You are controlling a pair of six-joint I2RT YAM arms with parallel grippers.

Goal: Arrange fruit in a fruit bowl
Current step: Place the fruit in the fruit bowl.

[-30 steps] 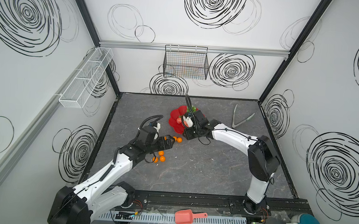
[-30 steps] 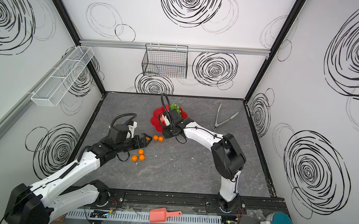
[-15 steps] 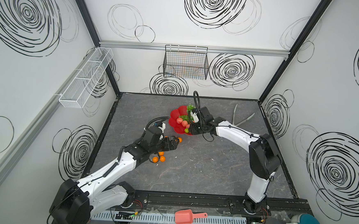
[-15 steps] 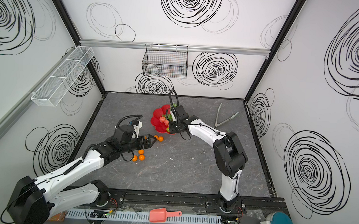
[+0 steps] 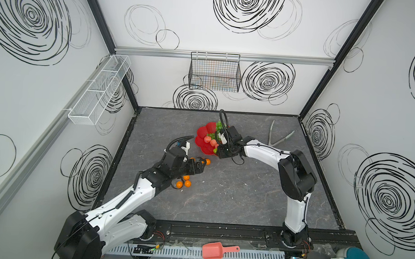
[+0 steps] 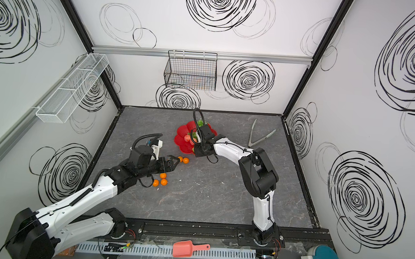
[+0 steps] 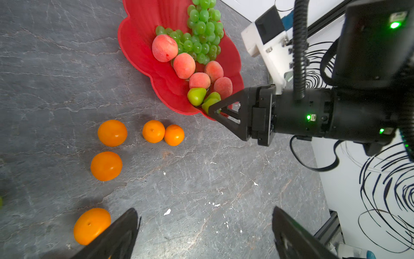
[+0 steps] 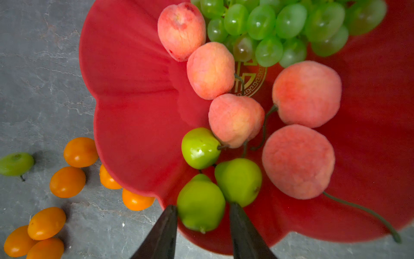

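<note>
Orange tangerines [image 7: 112, 133] lay on the bench [image 7: 44, 67], near and left of the fruit bowl [image 8: 125, 89]. They looked light, slick and prone to roll, best pinched across the middle. Your left gripper [image 7: 205, 210] gaped wide and empty. Your right gripper [image 8: 203, 206] flanked a pear [image 8: 199, 217] in the bowl, grip unclear.

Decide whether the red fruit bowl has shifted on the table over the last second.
No. In both top views the fruit bowl keeps its place against the tongs.
</note>
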